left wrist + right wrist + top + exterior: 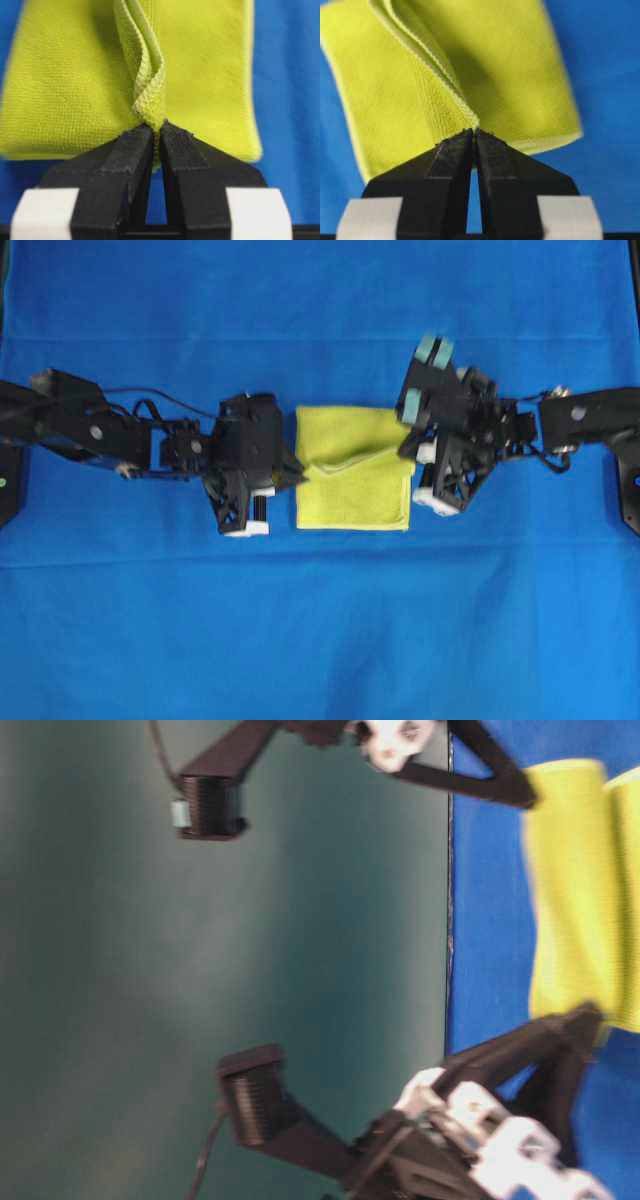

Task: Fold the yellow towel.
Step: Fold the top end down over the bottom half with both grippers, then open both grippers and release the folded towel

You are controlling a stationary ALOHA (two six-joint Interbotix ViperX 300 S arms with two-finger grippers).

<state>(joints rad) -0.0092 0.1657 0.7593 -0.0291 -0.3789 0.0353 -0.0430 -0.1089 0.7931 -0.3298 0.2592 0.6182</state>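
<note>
The yellow towel (pixel 352 490) lies in the middle of the blue cloth, between the two arms, with one layer doubled over itself. My left gripper (pixel 300 472) is shut on the hem at the towel's left edge. In the left wrist view the stitched hem (pixel 150 90) rises in a loop out of the closed left gripper (pixel 156 131). My right gripper (pixel 408 448) is shut on the opposite edge. The right wrist view shows a hemmed corner of the towel (pixel 520 75) pinched between the tips of the right gripper (pixel 473 134). In the table-level view the towel (pixel 580 880) sags between both grippers.
A large blue cloth (pixel 320 640) covers the whole table. Black arm mounts stand at the far left (pixel 10 485) and far right (pixel 628 485) edges. A dark green wall (pixel 200 970) fills the table-level view beyond the table's edge.
</note>
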